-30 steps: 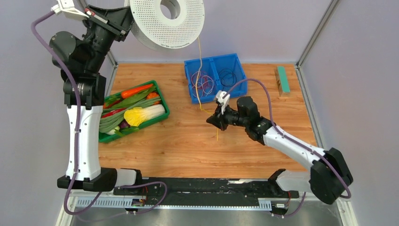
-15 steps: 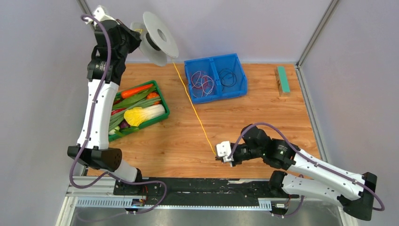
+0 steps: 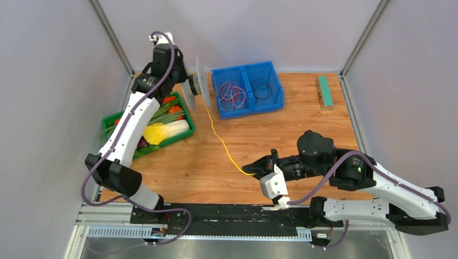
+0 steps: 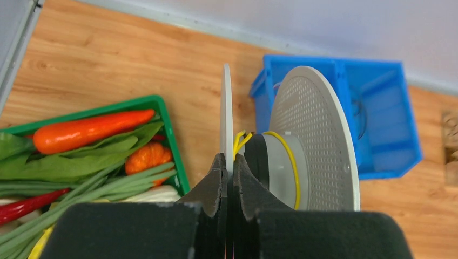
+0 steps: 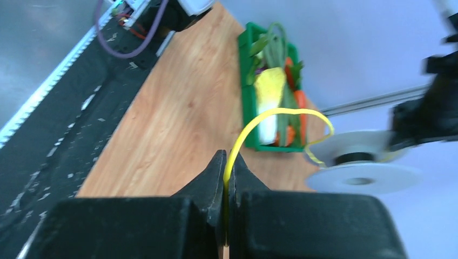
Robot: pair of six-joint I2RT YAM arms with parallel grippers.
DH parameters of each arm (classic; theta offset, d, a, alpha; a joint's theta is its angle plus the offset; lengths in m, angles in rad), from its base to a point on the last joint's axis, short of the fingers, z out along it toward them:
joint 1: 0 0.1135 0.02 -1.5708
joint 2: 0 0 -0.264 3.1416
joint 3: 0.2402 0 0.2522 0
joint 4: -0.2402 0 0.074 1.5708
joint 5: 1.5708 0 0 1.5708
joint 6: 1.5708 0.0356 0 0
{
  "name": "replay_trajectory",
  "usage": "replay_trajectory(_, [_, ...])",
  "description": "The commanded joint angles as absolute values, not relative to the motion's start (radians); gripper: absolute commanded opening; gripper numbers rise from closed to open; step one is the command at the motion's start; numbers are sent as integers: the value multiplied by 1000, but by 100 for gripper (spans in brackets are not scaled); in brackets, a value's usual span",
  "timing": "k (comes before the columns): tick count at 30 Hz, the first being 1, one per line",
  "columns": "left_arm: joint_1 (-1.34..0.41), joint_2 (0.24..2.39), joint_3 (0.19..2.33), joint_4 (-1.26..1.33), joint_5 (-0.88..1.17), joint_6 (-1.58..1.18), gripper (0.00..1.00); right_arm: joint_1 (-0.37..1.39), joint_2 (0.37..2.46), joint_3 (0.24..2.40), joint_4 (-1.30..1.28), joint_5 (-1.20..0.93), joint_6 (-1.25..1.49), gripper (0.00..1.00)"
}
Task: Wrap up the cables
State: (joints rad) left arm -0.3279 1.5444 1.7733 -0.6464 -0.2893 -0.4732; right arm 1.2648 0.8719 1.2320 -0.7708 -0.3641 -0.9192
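A thin yellow cable (image 3: 222,141) runs slack across the wooden table from a grey spool (image 3: 196,86) down to my right gripper (image 3: 249,168). My left gripper (image 4: 227,162) is shut on one thin flange of the spool (image 4: 314,135), holding it edge-on above the back of the table, left of centre; a few turns of yellow cable (image 4: 291,162) lie on its hub. My right gripper (image 5: 226,162) is shut on the yellow cable (image 5: 270,116), which arcs up from its jaws toward the spool (image 5: 359,167).
A blue two-compartment bin (image 3: 247,89) with a red-white-purple wire tangle and a thin black wire stands at the back. A green tray of vegetables (image 3: 154,127) sits at the left. A green-topped block (image 3: 324,91) lies at the far right.
My left arm has lowered the spool to the right, now edge-on beside the blue bin. My right gripper has swung round and up, still near the front; the cable has gone from taut to slack.
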Motion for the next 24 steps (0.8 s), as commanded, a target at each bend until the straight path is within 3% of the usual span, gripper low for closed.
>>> replay_trajectory(1, [-379, 1502, 1753, -600, -367, -423, 0, 1278, 914, 1370, -778, -328, -1049, 0])
replay_trajectory(15, [-514, 1516, 1645, -647, -423, -350, 0, 1273, 1022, 1581, -574, -201, -1190, 0])
replay_trajectory(24, [-551, 1448, 1543, -595, -175, -379, 0, 1152, 1095, 1644, -474, -224, -1163, 0])
